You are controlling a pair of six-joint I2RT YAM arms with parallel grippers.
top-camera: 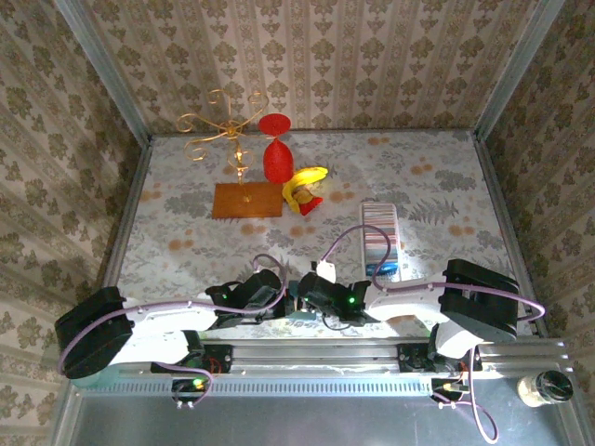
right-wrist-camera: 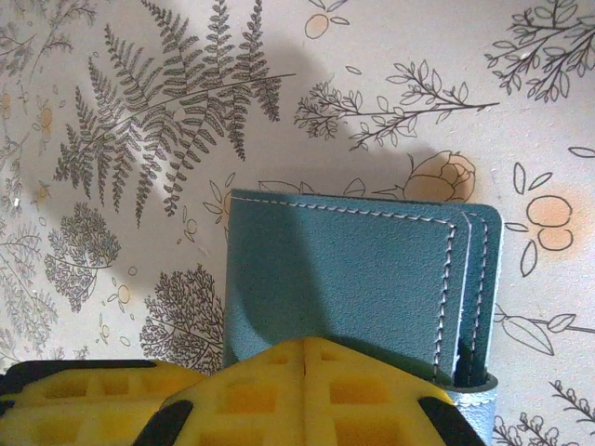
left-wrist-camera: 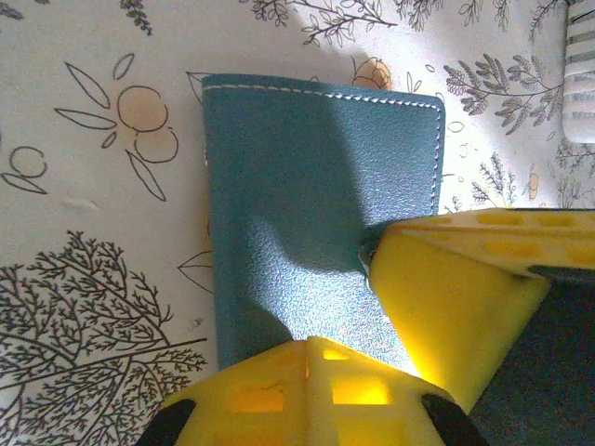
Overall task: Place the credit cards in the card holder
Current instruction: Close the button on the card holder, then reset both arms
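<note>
Teal pouch (left-wrist-camera: 307, 186) lies at left hand (left-wrist-camera: 307, 346) and right hand (right-wrist-camera: 305, 347), both pressed together.

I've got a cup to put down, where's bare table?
Bare cloth: left of the wooden base, up to the left wall; right of the white basket, up to the right wall. Crowded: back middle around the red goblet and banana; near middle, where left gripper and right gripper meet on the teal pouch.
</note>
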